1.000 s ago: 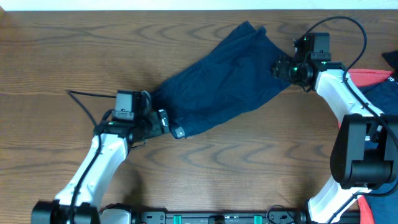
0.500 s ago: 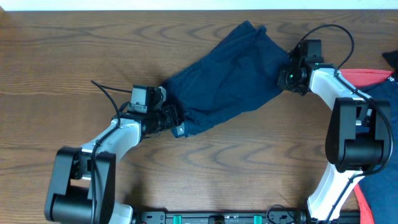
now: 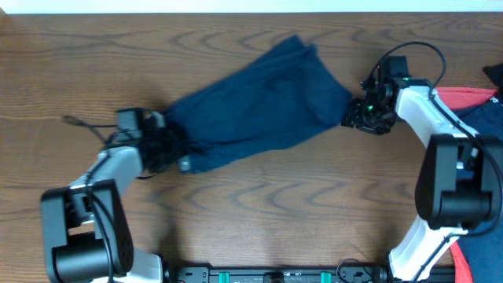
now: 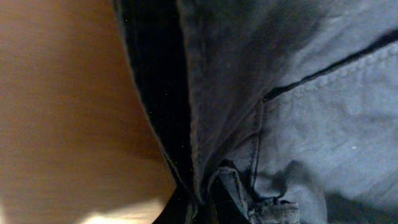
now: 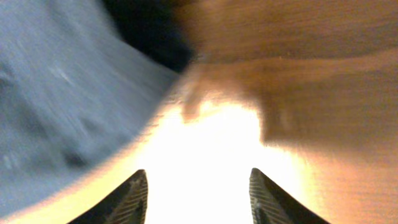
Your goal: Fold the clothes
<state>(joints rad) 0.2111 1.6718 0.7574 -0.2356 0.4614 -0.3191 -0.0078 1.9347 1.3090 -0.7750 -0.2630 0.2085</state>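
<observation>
Left hand (image 3: 174, 149) is clenched on the lower-left end of the shorts (image 3: 251, 102); its wrist view is filled with dark blue cloth and seams. Right hand (image 3: 351, 119) is released, fingers (image 5: 134, 196) apart over bare table (image 3: 259, 204), just beside the shorts' right edge and gripping nothing. The shorts lie spread at a slant across the middle of the table, between the two hands. Red cloth (image 3: 464, 96) lies at the far right edge

no readable text, brand, number or sign anywhere, no legible label on the shorts (image 3: 251, 106)
</observation>
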